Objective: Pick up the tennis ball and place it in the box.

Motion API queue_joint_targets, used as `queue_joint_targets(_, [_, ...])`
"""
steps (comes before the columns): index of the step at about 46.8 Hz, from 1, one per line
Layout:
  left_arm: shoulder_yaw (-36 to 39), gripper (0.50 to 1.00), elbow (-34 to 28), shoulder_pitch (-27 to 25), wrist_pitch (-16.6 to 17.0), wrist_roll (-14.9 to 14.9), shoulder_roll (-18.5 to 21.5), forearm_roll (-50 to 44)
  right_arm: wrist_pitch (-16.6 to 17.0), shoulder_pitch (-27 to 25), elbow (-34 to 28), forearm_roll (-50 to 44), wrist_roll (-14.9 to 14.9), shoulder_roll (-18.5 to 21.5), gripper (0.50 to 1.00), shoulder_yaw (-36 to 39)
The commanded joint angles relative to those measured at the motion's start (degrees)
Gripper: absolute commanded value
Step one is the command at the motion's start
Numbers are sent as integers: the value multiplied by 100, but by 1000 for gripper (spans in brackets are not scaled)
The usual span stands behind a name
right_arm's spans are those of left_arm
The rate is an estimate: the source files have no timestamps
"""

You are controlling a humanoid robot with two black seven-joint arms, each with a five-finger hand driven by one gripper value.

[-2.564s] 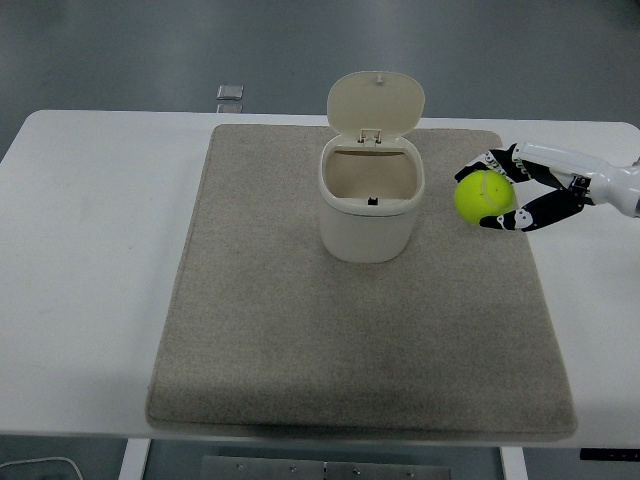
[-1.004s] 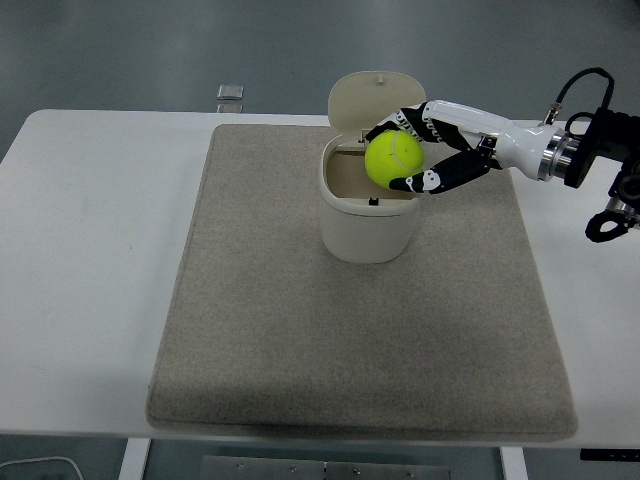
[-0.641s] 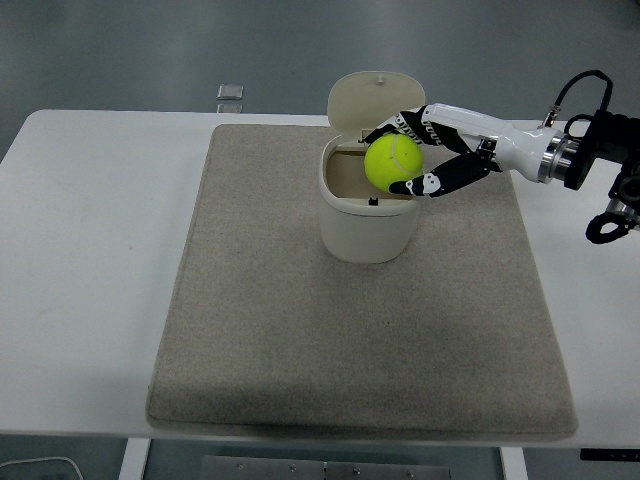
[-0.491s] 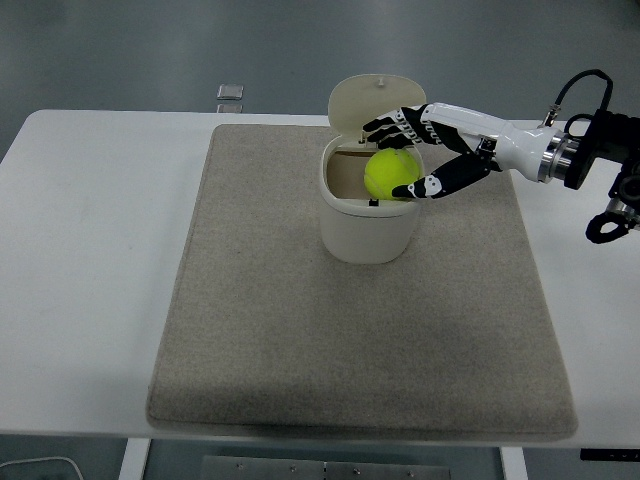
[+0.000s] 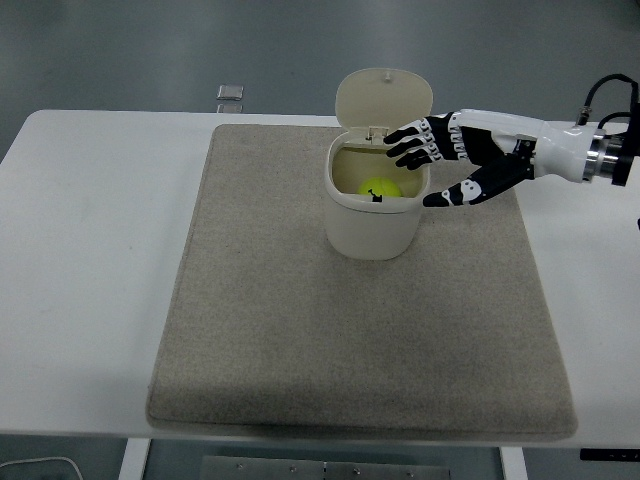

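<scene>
The yellow-green tennis ball (image 5: pixel 380 187) lies inside the cream box (image 5: pixel 374 226), whose hinged lid (image 5: pixel 383 98) stands up at the back. The box sits on the grey mat (image 5: pixel 360 330) toward its far side. My right hand (image 5: pixel 432 168) hovers just over the box's right rim with fingers spread and nothing in them. Its white forearm reaches in from the right edge. My left arm does not show.
A small grey square object (image 5: pixel 230 93) lies beyond the white table's far edge, behind the mat's far left corner. The mat covers most of the table's middle.
The hand carried the ball from the right of the box to above its opening, then let go. The ball dropped inside, the hand drew back a little to the right, and the box shifted slightly.
</scene>
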Motion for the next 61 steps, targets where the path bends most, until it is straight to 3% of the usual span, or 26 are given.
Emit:
queue_joint_targets(1, [0,992,0,0,0,0,0,-10,159,-41,-10,313,-2,-160,850,69])
queue_joint_targets(15, [0,992,0,0,0,0,0,-1,-86,-454,-589,1578,-2,-205,850,201])
queue_joint_targets(34, [0,992,0,0,0,0,0,-1,-1246,-990,-1723,2695,-28,621,850,499])
queue_joint_targets(45, [0,992,0,0,0,0,0,-1,-2002,-1202,-2154,2748,-564,1351,850,1299])
queue_joint_targets(54, [0,992,0,0,0,0,0,-1,-2196,-1193,-2356,3810,-933,1483,850,1432])
queue_joint_targets(61, [0,992,0,0,0,0,0,-10,-2337,-1184,-2488,4093,-968,1588,850,1440])
